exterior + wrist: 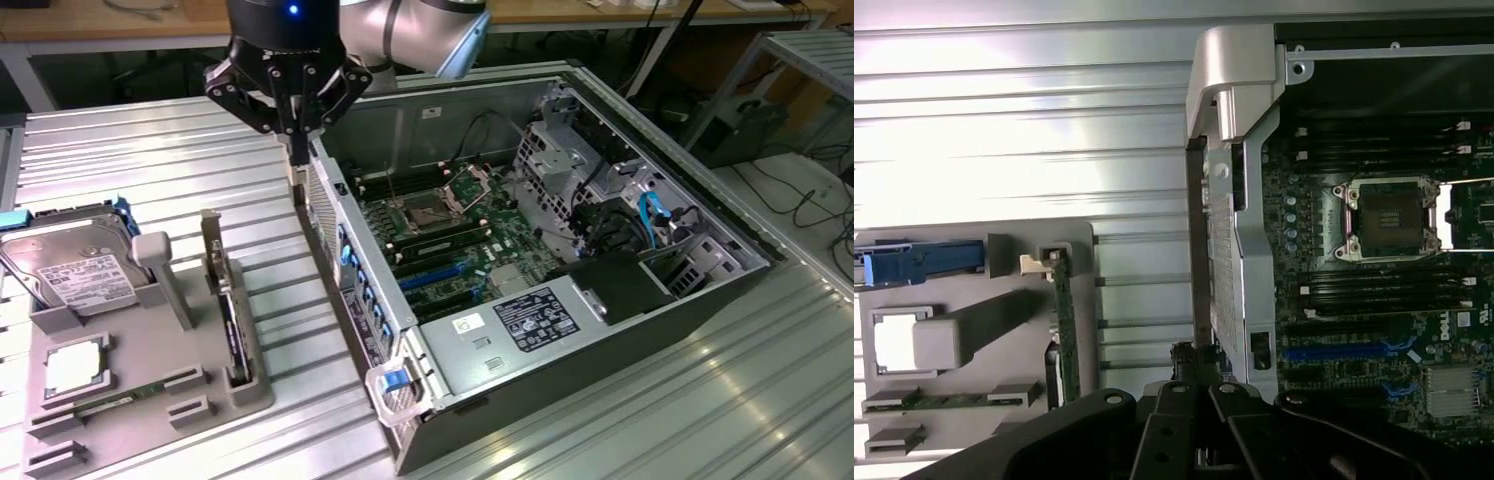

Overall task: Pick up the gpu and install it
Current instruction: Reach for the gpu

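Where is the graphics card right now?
On the exterior view's left, the graphics card stands on edge in the grey tray, between the hard drive and the computer case.

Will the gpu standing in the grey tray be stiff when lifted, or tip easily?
Probably stiff: the gpu looks like a flat board with a metal bracket. It stands on edge in the tray slot, so it may tip once freed.

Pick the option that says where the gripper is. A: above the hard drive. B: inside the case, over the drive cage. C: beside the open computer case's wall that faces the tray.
C: the gripper hangs right beside the case wall, between tray and motherboard.
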`<state>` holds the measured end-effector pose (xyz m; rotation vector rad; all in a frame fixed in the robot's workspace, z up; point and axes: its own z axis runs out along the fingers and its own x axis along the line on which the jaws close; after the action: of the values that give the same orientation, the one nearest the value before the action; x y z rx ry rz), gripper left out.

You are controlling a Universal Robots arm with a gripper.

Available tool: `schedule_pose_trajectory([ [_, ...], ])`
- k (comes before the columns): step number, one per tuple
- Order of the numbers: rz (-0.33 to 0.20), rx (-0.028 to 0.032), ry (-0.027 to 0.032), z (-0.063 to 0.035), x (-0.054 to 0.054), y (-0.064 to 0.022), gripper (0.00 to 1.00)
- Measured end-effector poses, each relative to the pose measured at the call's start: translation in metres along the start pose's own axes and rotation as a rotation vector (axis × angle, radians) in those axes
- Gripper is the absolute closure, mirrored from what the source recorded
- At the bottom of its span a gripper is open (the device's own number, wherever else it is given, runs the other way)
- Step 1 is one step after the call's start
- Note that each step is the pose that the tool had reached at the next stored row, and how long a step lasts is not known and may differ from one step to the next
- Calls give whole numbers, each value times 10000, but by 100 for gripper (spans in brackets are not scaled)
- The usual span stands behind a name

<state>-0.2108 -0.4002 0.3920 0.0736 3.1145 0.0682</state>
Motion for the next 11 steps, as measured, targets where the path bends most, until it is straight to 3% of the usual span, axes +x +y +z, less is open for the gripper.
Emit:
schedule_pose_trajectory([
  [11,-35,-1,6,2,114,-7,89],
])
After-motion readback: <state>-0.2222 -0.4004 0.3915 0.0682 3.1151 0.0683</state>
